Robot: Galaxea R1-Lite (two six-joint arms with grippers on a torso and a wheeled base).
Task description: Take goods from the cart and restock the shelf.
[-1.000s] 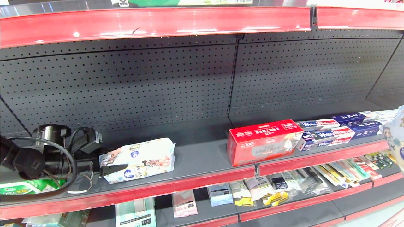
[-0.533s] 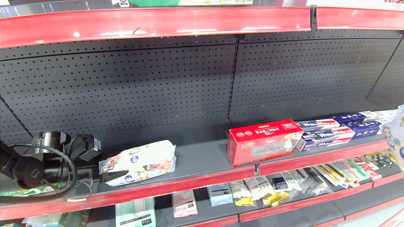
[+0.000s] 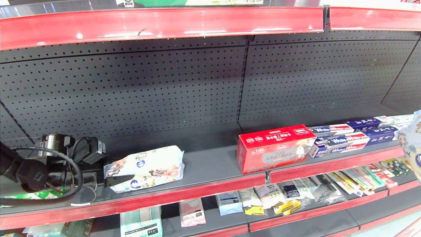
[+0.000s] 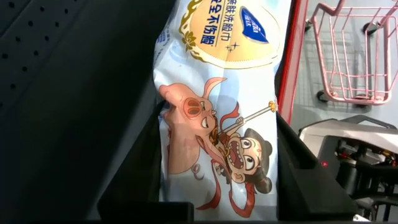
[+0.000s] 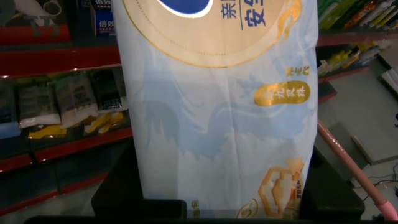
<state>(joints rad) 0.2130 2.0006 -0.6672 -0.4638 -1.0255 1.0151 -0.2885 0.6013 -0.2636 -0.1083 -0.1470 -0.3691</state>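
Note:
A white tissue pack (image 3: 144,168) printed with cartoon figures lies on the grey shelf (image 3: 210,161) at the left. My left gripper (image 3: 120,174) is shut on its near end. In the left wrist view the tissue pack (image 4: 217,106) sits pinched between the two black fingers of the left gripper (image 4: 217,124). At the far right edge, off the shelf's front, hangs a second tissue pack (image 3: 411,148). In the right wrist view my right gripper (image 5: 221,155) is shut on this second pack (image 5: 217,106).
A red box (image 3: 274,148) and several blue and white toothpaste boxes (image 3: 342,138) stand on the right half of the shelf. A green pack (image 3: 23,195) lies behind my left arm. Small goods (image 3: 279,194) fill the lower shelf. A pink cart (image 4: 360,56) stands beyond the shelf's edge.
My left arm has sunk a little and the tissue pack has settled flatter on the shelf, shifting slightly right. The right arm and its pack have hardly moved.

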